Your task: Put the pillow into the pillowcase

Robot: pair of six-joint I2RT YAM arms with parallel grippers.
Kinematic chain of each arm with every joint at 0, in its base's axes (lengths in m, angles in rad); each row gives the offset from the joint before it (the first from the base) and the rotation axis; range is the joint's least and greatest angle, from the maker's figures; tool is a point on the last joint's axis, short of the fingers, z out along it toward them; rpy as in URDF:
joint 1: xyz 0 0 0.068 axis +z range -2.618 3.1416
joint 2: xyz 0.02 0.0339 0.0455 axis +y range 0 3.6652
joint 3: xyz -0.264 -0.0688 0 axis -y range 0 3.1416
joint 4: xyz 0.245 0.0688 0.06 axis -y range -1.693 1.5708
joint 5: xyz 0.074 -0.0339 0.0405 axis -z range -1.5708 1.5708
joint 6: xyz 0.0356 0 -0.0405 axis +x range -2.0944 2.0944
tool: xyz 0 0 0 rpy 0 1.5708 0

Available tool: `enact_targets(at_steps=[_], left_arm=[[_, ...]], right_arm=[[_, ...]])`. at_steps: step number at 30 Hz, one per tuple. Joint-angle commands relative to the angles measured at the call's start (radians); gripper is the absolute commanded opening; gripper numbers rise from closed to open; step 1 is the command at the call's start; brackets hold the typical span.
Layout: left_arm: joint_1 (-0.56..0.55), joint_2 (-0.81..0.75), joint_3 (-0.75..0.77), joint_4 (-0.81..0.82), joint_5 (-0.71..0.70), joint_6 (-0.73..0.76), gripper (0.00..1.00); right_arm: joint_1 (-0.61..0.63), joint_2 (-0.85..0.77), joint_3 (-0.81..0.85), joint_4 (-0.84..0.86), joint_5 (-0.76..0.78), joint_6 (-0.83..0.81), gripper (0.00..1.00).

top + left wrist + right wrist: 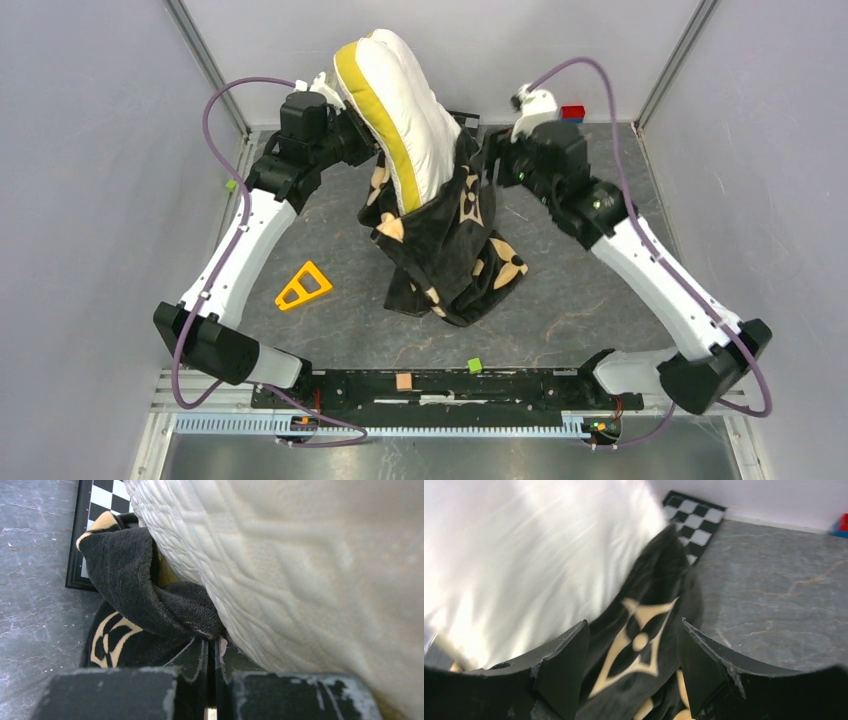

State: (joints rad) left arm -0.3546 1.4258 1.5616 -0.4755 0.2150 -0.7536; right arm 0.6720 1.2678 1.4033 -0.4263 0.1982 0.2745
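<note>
The cream-white quilted pillow (400,105) with its yellow side band stands tilted at the back of the table, its lower end inside the black pillowcase (450,255) with tan flower and star motifs. The case hangs bunched below it onto the table. My left gripper (355,135) is at the pillow's left side. In the left wrist view this gripper (214,647) is shut on the pillowcase's edge (150,590), against the pillow (300,570). My right gripper (495,165) is at the case's right side. In the right wrist view it (634,662) is open, with pillowcase fabric (639,640) lying between the jaws beside the pillow (524,555).
A black-and-white checkered board (696,515) lies behind the pillow, also showing in the left wrist view (100,495). An orange triangle (303,286) lies front left. A green cube (475,365) and a tan cube (404,381) sit near the front rail. A red and blue block (572,112) is back right.
</note>
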Motion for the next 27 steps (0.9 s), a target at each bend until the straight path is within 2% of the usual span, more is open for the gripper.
enact_targets(at_steps=[1, 3, 8, 11, 17, 22, 27], left_arm=[[-0.003, -0.056, -0.029, 0.159, 0.056, -0.006, 0.02], [-0.004, -0.058, -0.042, 0.181, 0.073, -0.016, 0.03], [-0.004, -0.065, -0.068, 0.202, 0.09, -0.024, 0.02], [-0.004, -0.071, -0.083, 0.208, 0.095, -0.025, 0.03], [-0.006, -0.074, -0.086, 0.215, 0.1, -0.024, 0.02], [-0.007, -0.069, -0.067, 0.216, 0.108, -0.024, 0.03], [-0.009, -0.064, -0.04, 0.216, 0.109, -0.016, 0.03]], right_arm=[[-0.188, 0.144, 0.138, 0.002, -0.199, 0.113, 0.7], [-0.215, 0.233, 0.213, 0.001, -0.243, 0.15, 0.69], [-0.232, 0.438, 0.399, -0.049, -0.241, 0.203, 0.72], [-0.233, 0.494, 0.408, -0.033, -0.264, 0.239, 0.73], [-0.233, 0.531, 0.373, -0.01, -0.204, 0.261, 0.71], [-0.232, 0.599, 0.423, -0.032, -0.205, 0.272, 0.51], [-0.232, 0.593, 0.375, -0.015, -0.204, 0.266, 0.49]])
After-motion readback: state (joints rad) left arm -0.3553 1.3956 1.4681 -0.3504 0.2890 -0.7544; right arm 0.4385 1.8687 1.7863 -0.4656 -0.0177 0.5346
